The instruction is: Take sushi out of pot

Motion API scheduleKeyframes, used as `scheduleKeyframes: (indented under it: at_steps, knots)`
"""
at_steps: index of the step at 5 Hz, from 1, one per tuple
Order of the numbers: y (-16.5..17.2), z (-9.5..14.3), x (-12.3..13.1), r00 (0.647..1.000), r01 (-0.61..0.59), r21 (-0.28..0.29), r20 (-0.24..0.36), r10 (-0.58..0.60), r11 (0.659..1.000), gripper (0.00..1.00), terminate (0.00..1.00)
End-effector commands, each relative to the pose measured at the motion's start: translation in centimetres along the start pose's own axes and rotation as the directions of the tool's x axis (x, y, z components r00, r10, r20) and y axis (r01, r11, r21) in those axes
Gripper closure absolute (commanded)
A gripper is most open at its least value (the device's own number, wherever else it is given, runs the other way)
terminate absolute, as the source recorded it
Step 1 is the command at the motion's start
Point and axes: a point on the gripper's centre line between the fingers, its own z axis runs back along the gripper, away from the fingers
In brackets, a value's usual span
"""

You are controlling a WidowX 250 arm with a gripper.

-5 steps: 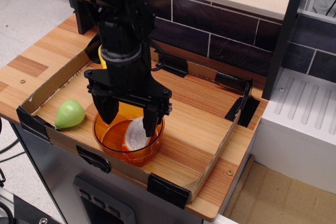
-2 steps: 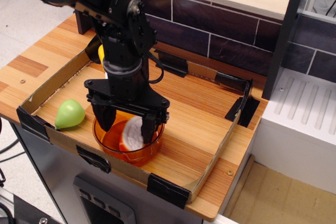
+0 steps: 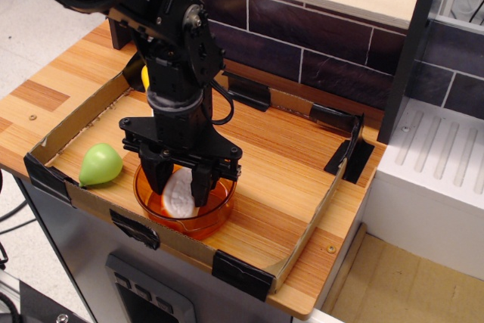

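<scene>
The orange translucent pot (image 3: 213, 218) stands near the front edge of the cardboard tray. The sushi (image 3: 180, 194), a white ridged half-round piece with an orange-red rim, stands on edge inside the pot. My black gripper (image 3: 180, 184) reaches down into the pot from above. Its two fingers (image 3: 200, 185) sit close on either side of the sushi and press against it.
A green pear-shaped toy (image 3: 100, 164) lies left of the pot. A yellow object (image 3: 145, 77) shows partly behind the arm. The low cardboard tray wall (image 3: 314, 213) with black corner clips rings the work area. A dark tiled wall stands behind, a white drainer to the right.
The gripper has gone lower into the pot and its fingers have closed from wide apart onto the sushi, which shifted slightly left.
</scene>
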Motion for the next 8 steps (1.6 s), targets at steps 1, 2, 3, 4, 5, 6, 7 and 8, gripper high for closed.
scheduleKeyframes:
  at_steps: [1, 2, 3, 4, 5, 6, 7, 8]
  knots:
    - [0.2, 4.1, 0.6, 0.996, -0.083, -0.015, 0.044, 0.083, 0.996, 1.00, 0.00]
    - [0.3, 7.6, 1.3, 0.984, -0.167, -0.064, 0.059, 0.171, 0.984, 1.00, 0.00]
    - [-0.3, 8.8, 4.2, 0.963, -0.257, -0.089, 0.061, 0.263, 0.962, 1.00, 0.00]
    - [-1.9, 7.4, 6.6, 0.938, -0.308, -0.035, 0.157, 0.310, 0.951, 1.00, 0.00]
    - [-3.4, 6.0, 8.3, 0.943, -0.296, -0.011, 0.157, 0.294, 0.955, 1.00, 0.00]
    - [-4.2, 4.1, 8.9, 0.967, -0.208, 0.050, 0.160, 0.198, 0.977, 1.00, 0.00]
    - [-4.7, 2.8, 9.8, 0.977, -0.150, 0.090, 0.165, 0.134, 0.985, 1.00, 0.00]
    - [-5.2, 1.6, 10.2, 0.983, -0.126, 0.094, 0.144, 0.112, 0.987, 1.00, 0.00]
